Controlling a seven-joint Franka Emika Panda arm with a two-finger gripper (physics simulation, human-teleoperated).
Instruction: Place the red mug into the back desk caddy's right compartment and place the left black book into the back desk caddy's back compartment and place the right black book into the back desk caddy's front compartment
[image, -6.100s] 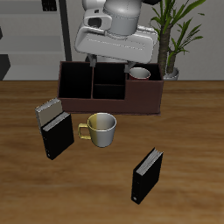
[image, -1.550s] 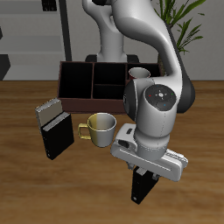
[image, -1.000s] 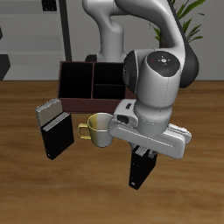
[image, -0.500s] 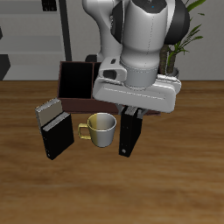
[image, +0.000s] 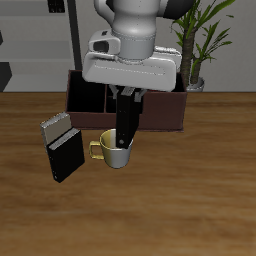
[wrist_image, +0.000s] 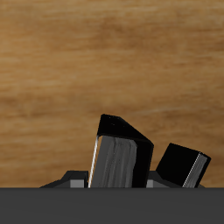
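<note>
My gripper (image: 127, 97) is shut on the right black book (image: 126, 125) and holds it upright in the air, just in front of the back desk caddy (image: 160, 114) and above the cream mug. The held book shows in the lower middle of the wrist view (wrist_image: 118, 159), over bare wood. The left black book (image: 65, 157) stands on the table, farther toward the front edge and to the side. The red mug is hidden behind my arm.
A cream mug with a yellow handle (image: 114, 150) stands right below the held book. A grey book (image: 56, 127) stands just behind the left black book. A potted plant (image: 200, 40) stands behind the caddy's end.
My gripper has lifted the black book off the table near the front edge and carried it up and back toward the caddy.
</note>
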